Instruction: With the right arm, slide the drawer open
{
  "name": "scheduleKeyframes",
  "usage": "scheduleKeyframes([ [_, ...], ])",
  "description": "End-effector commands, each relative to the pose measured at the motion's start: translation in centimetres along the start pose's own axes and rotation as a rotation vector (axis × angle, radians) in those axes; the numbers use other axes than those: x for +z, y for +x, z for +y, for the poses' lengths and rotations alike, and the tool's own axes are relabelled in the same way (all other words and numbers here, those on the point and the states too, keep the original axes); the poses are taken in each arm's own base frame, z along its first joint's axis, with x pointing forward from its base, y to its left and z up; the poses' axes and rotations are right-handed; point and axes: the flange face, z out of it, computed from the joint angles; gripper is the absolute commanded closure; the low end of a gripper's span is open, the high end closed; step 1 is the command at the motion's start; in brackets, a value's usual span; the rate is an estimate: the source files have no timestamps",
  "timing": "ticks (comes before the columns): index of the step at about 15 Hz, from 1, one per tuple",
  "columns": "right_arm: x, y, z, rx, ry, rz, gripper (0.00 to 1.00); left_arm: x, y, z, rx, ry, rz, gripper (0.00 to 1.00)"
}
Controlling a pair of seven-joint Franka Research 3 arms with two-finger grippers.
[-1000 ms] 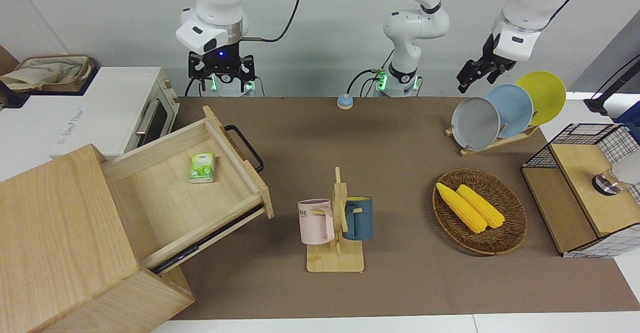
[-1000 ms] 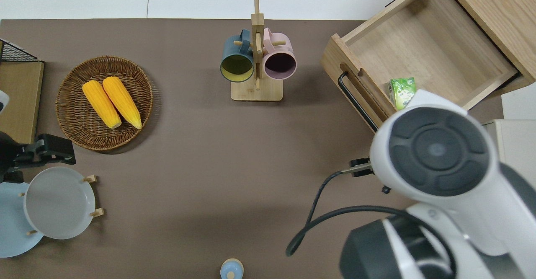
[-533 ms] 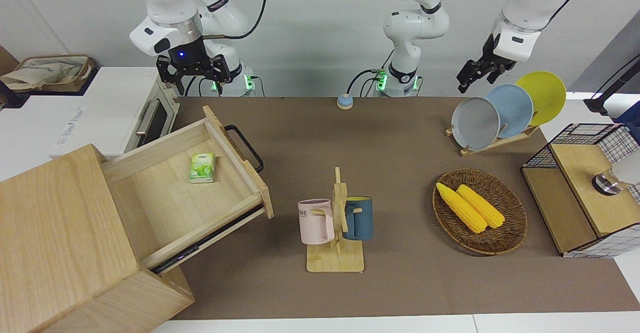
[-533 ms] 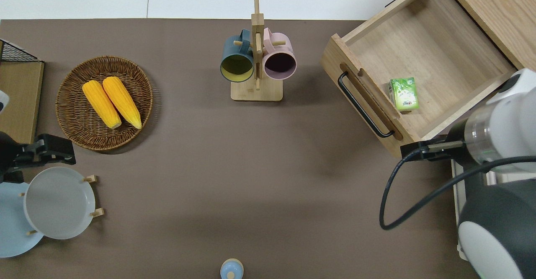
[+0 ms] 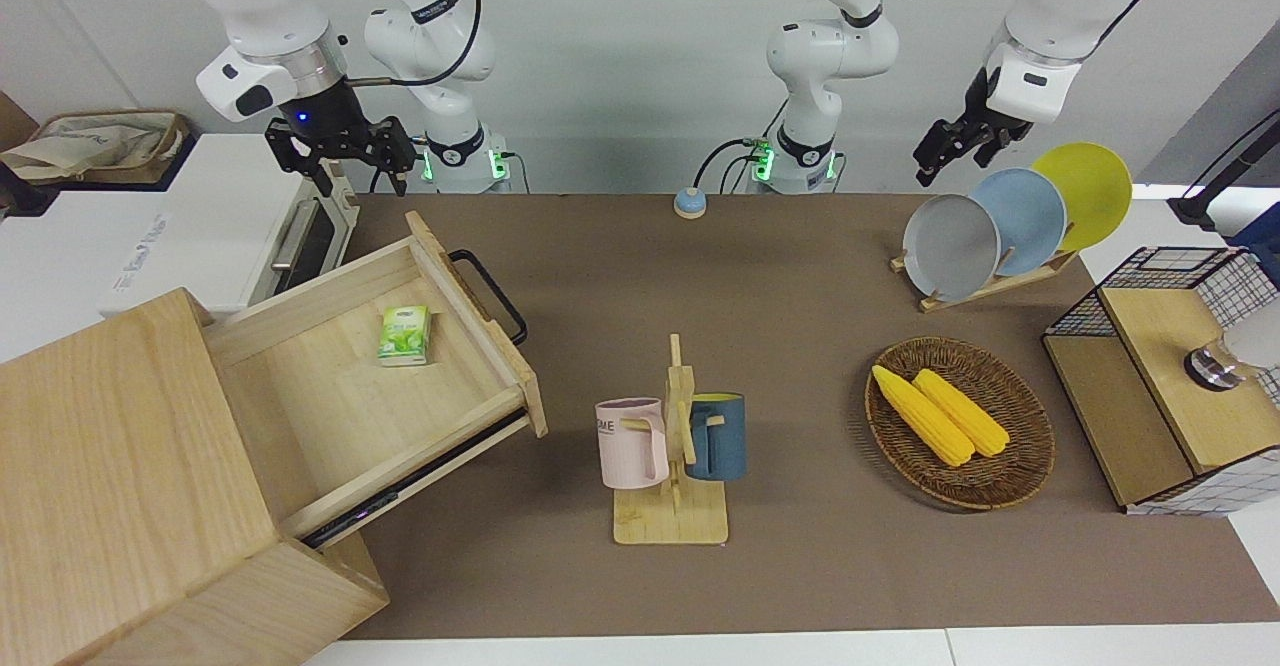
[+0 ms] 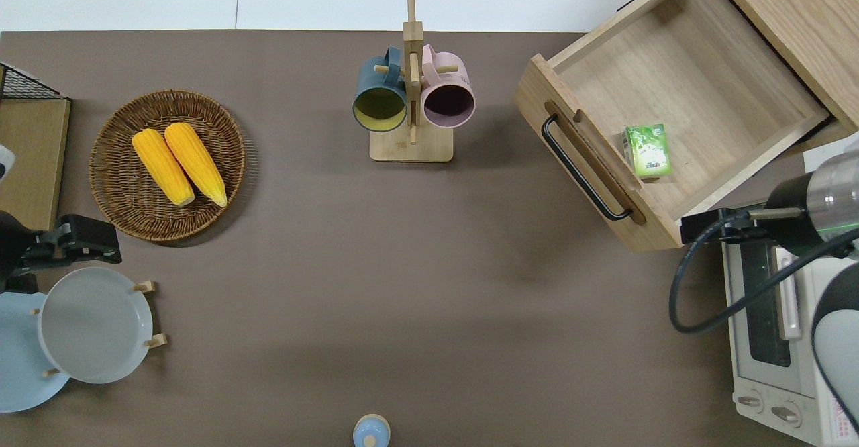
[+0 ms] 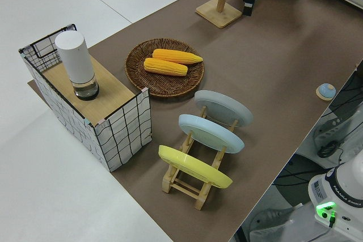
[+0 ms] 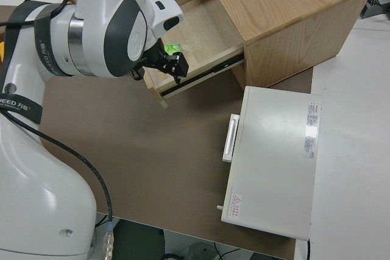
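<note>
Found the drawer (image 5: pixel 330 396) pulled far out of its cabinet (image 5: pixel 110 466) at the lower left of the front view, its handle (image 5: pixel 490 296) untouched. Noted a green packet (image 5: pixel 404 335) lying inside near the front edge. Saw the right gripper (image 5: pixel 360 181) raised at upper left by the toaster oven (image 5: pixel 200 226), fingers released and holding nothing. Left bare bench (image 5: pixel 700 276) between handle and mug rack (image 5: pixel 672 446). Left arm parked.

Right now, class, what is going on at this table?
The drawer already stands pulled out of its cabinet, with a small green packet inside. The right hand is open, holds nothing and is up in the air, clear of the black handle. The left arm is parked.
</note>
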Motion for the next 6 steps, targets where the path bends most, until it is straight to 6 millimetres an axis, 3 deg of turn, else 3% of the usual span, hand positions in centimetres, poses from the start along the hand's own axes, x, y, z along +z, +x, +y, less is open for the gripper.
scheduleKeyframes([
  [1, 0.0, -0.6, -0.07, -0.013, 0.003, 0.014, 0.017, -0.39, -0.29, -0.16, 0.01, -0.007, 0.004, 0.01],
  [6, 0.07, -0.74, -0.64, -0.029, -0.025, 0.009, 0.017, -0.39, -0.29, -0.16, 0.01, -0.007, 0.004, 0.01],
])
